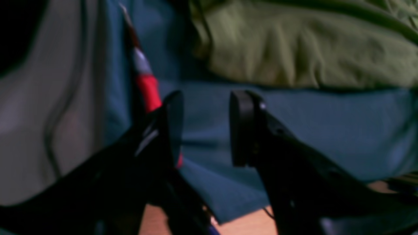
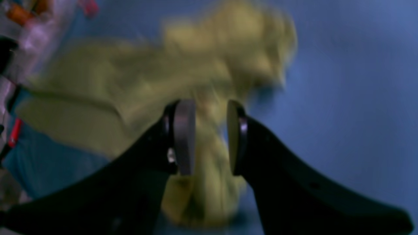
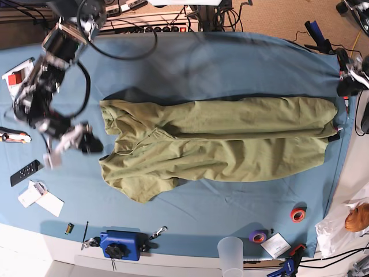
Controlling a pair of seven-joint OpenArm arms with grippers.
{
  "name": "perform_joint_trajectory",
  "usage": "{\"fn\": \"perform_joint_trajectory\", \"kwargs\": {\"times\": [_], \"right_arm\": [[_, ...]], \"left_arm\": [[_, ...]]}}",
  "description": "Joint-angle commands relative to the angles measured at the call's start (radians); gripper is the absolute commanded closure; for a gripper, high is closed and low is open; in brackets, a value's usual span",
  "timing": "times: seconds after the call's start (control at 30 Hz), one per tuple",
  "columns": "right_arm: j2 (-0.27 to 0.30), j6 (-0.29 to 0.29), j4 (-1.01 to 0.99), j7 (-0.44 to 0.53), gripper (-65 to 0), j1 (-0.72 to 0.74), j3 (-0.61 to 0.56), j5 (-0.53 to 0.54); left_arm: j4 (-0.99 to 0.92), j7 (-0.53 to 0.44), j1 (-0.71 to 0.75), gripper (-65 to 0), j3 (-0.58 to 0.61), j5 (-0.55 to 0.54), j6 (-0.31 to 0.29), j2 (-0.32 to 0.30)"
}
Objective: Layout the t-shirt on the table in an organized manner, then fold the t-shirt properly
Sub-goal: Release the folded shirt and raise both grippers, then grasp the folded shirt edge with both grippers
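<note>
The green t-shirt lies stretched, rumpled, across the blue surface. The right tool hovers just beside its sleeve end, spread and empty (blurred view). The left tool, spread, holds nothing near the opposite edge.

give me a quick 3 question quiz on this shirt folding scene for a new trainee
1. True or false: the t-shirt is already folded into a neat compact rectangle.
2. Multiple choice: what does the right gripper hold between its jaws? A) a sleeve B) a roll of tape C) nothing
3. Fill in: the roll of tape near the front edge of the table is ____ in colour.

Key:
1. False. It lies stretched long across the table, bunched and creased.
2. C. Its jaws stand apart, with the shirt only seen beyond them; the left gripper is likewise open and empty.
3. Red.
</note>
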Motion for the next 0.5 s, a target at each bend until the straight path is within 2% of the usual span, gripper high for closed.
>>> {"fn": "perform_joint_trajectory", "kwargs": {"times": [0.0, 0.1, 0.2, 0.23, 0.33, 0.47], "right_arm": [[0.025, 0.001, 0.016, 0.018, -17.5, -0.01, 0.013, 0.023], [0.04, 0.001, 0.016, 0.018, -17.5, -0.095, 0.035, 0.034], [0.041, 0.001, 0.016, 0.018, -17.5, -0.155, 0.066, 0.041], [0.042, 0.001, 0.016, 0.018, -17.5, -0.17, 0.075, 0.041], [0.041, 0.001, 0.015, 0.038, -17.5, -0.206, 0.083, 0.041], [0.026, 0.001, 0.004, 0.052, -17.5, -0.213, 0.081, 0.045]], "left_arm": [[0.016, -0.015, 0.004, -24.0, -0.007, -0.025, -0.005, -0.005], [0.016, -0.024, 0.002, -24.0, -0.007, -0.025, -0.005, 0.032], [0.016, -0.048, -0.005, -24.0, -0.007, -0.024, -0.005, 0.042], [0.016, -0.051, -0.005, -24.1, -0.007, -0.024, -0.011, 0.041], [0.016, -0.051, -0.005, -24.1, -0.006, -0.015, -0.08, 0.041], [0.016, -0.066, -0.004, -24.1, -0.006, -0.006, -0.079, 0.041]]}}
